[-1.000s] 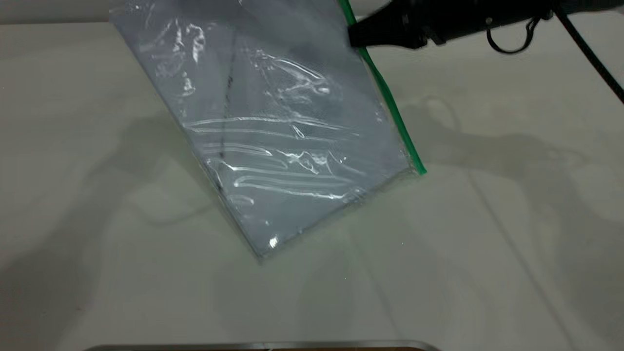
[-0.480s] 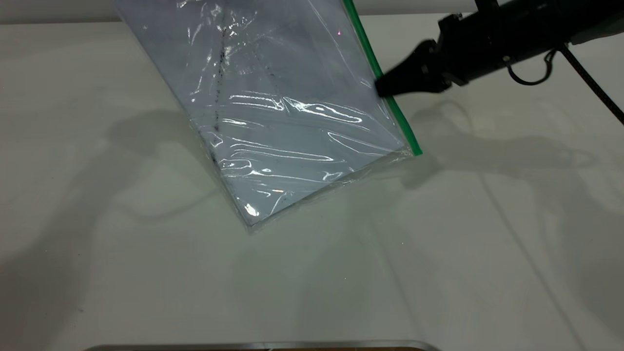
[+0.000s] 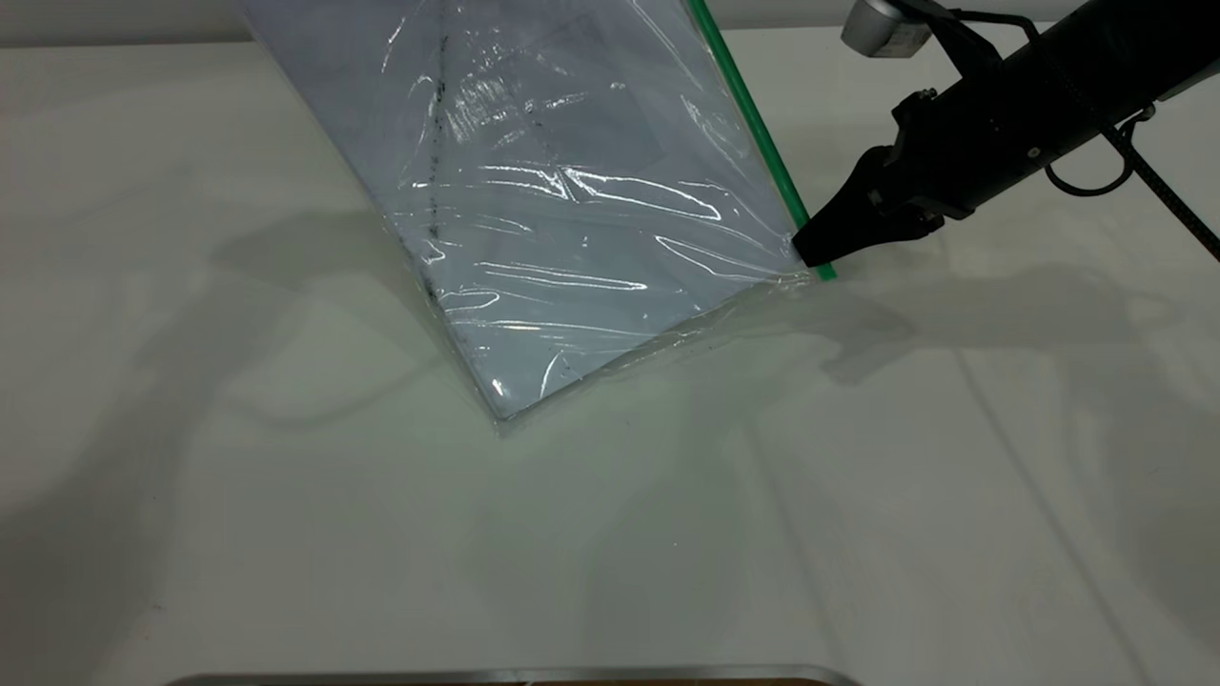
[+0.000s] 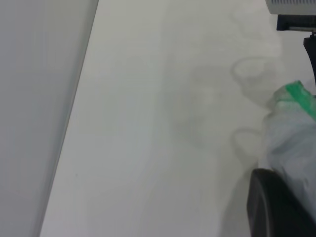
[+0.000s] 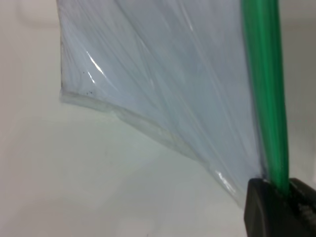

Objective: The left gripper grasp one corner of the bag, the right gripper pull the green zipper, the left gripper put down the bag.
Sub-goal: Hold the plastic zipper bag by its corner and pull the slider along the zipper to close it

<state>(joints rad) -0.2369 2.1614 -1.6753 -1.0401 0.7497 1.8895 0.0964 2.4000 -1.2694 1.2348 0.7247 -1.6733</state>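
Observation:
The bag (image 3: 572,210), a clear pouch with white paper and a dark smudge line (image 3: 434,191), hangs tilted, its lowest corner (image 3: 500,419) touching the table. Its top runs out of the exterior view. The green zipper (image 3: 753,124) runs down its right edge. My right gripper (image 3: 810,255) is shut on the strip's lower end, by the bag's right corner; in the right wrist view the strip (image 5: 266,98) passes between the fingers (image 5: 261,207). My left gripper (image 4: 291,192) shows only in its wrist view, shut on crumpled bag plastic beside the green-capped corner (image 4: 298,94).
The white table (image 3: 286,534) lies under the bag. A metal edge (image 3: 515,675) runs along the near side. The right arm's cable (image 3: 1172,191) trails to the right. In the left wrist view the table edge (image 4: 74,113) shows.
My right gripper has slid down the green zipper from near the top of the view to its lower end. The bag has shifted and its lowest corner sits a little higher in the picture.

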